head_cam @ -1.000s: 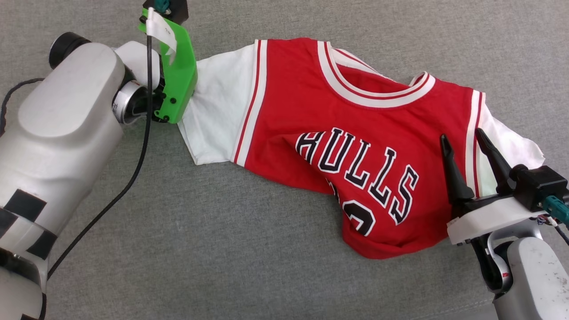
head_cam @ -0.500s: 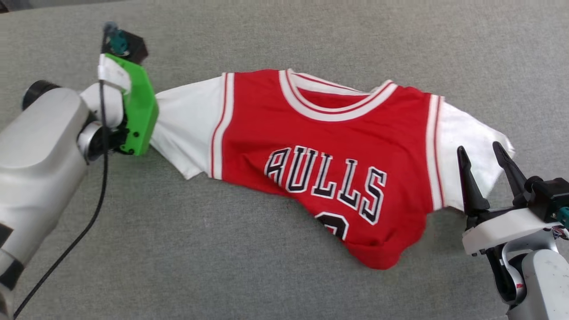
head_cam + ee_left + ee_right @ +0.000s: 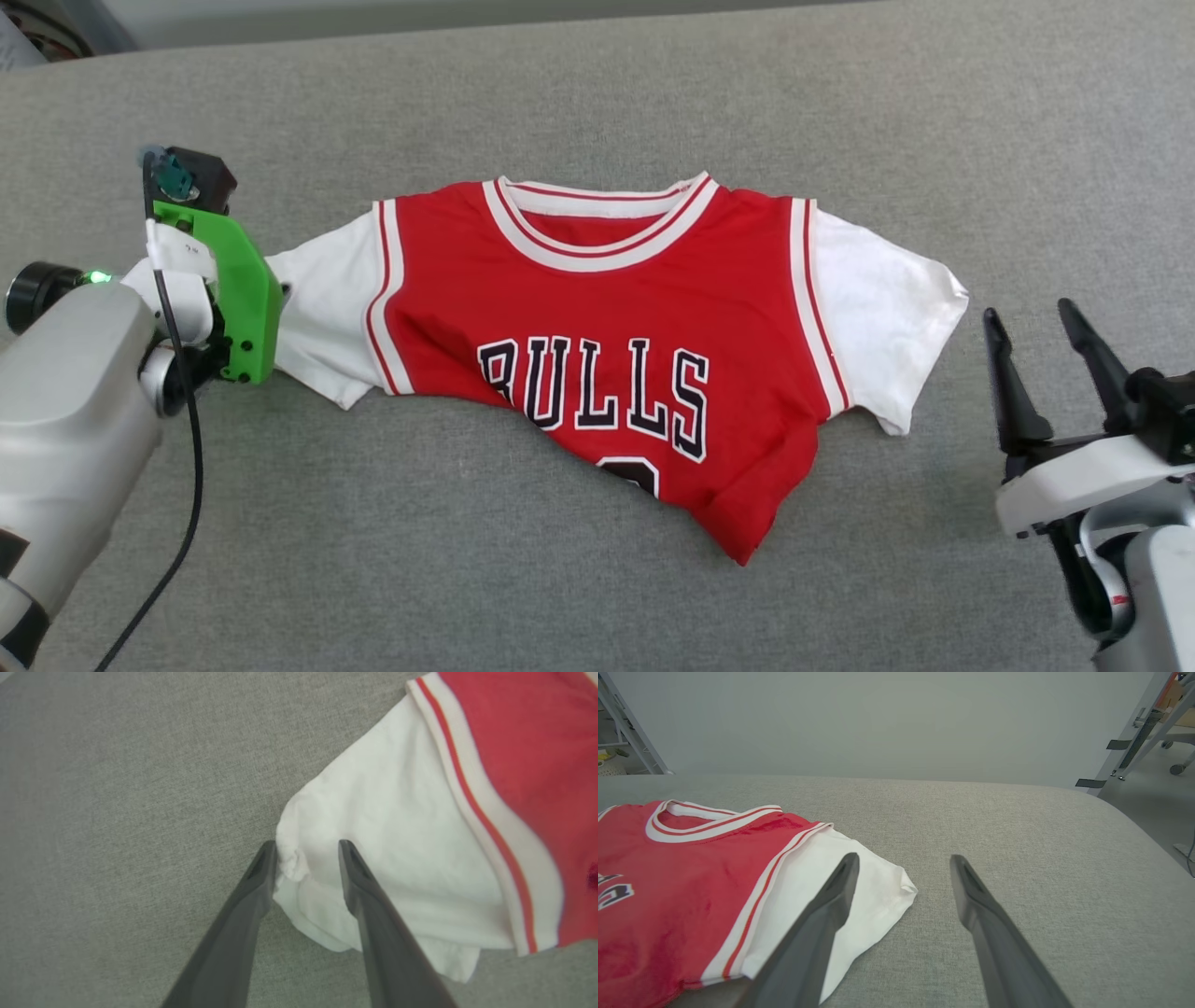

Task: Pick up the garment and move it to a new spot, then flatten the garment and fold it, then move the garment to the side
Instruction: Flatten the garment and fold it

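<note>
With the left gripper (image 3: 307,844) parted astride a sleeve (image 3: 387,858) and the right gripper (image 3: 1029,313) spread wide alongside, the red white-sleeved jersey T-shirt (image 3: 597,299) risks creased folds from its bunched hem (image 3: 738,523).

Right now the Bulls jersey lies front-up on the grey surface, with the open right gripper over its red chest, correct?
No. The open right gripper is off the Bulls jersey, over bare grey surface beside its white sleeve; the head view shows it. The rest holds.
</note>
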